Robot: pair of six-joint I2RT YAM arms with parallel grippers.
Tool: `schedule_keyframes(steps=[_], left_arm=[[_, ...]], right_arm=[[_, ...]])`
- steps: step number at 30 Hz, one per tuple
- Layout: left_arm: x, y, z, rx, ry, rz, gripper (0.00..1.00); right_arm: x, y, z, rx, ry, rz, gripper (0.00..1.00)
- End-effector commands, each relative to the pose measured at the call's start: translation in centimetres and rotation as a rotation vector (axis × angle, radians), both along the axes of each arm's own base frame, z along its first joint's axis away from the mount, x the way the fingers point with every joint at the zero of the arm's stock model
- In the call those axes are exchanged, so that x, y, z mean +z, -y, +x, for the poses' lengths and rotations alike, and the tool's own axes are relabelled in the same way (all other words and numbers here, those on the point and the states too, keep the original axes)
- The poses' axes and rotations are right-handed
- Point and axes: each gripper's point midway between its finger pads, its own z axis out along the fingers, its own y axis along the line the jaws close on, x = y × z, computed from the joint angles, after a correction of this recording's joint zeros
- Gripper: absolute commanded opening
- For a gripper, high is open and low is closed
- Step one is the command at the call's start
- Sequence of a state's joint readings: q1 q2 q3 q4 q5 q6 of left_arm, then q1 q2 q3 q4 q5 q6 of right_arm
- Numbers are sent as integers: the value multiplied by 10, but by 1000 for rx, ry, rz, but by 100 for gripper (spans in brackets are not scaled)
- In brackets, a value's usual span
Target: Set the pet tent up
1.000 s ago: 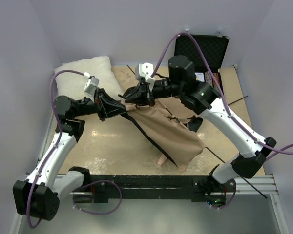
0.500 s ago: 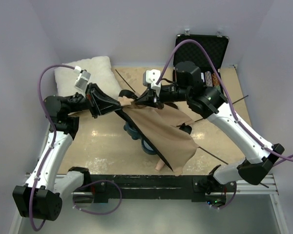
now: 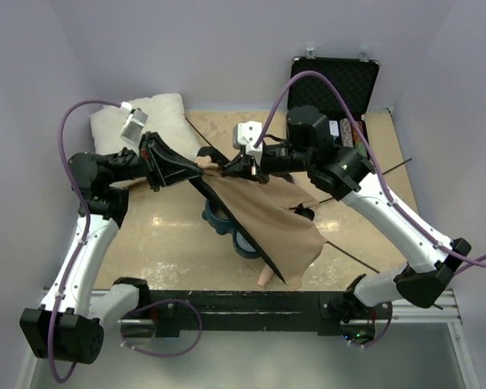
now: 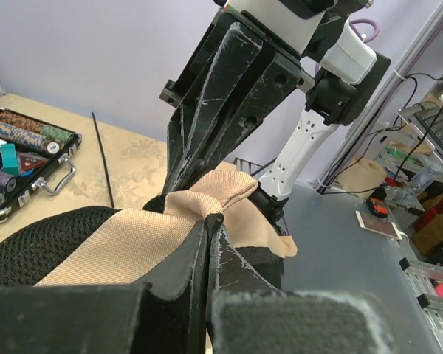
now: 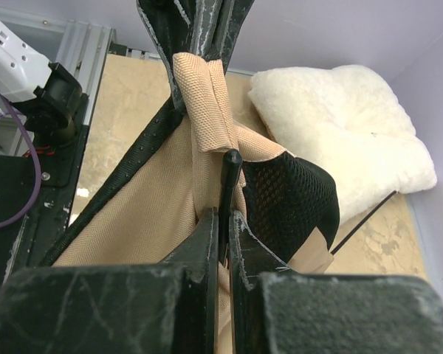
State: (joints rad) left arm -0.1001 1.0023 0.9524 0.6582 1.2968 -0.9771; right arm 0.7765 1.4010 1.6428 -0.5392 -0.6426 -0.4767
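The pet tent (image 3: 267, 219) is tan fabric with black mesh and trim, hanging limp from its top corner over the table. My left gripper (image 3: 196, 168) is shut on that bunched corner; in the left wrist view (image 4: 209, 225) the fabric and black trim sit pinched between the jaws. My right gripper (image 3: 229, 168) faces it tip to tip and is shut on a thin dark pole end with tent fabric (image 5: 207, 118) around it, seen in the right wrist view (image 5: 227, 214). Black mesh (image 5: 288, 192) bulges beside it. A loose dark pole (image 3: 350, 253) lies on the table.
A fluffy white pillow (image 3: 158, 121) lies at the back left, also in the right wrist view (image 5: 347, 125). An open black case (image 3: 334, 81) with poker chips (image 4: 18, 133) stands at the back right. Dark blue rings (image 3: 236, 233) show under the tent. Another pole (image 3: 385, 173) lies right.
The left gripper has moved up and the right one down, with the tent's top corner between them. The fabric has lifted off the table and the dark blue rings underneath have come into view.
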Motion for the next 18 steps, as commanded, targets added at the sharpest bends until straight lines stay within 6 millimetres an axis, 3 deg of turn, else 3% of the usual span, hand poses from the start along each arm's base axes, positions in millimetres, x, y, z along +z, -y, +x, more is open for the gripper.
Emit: schedule_keyframes(steps=[1, 12, 18], left_arm=[[32, -3, -2, 48, 72, -41, 0], [41, -4, 7, 71, 59, -72, 0], [37, -4, 9, 64, 59, -64, 0]], right_arm=[[-44, 16, 14, -95, -47, -145, 0], [-58, 17, 12, -93, -37, -177, 0], [-51, 17, 12, -97, -20, -164, 0]])
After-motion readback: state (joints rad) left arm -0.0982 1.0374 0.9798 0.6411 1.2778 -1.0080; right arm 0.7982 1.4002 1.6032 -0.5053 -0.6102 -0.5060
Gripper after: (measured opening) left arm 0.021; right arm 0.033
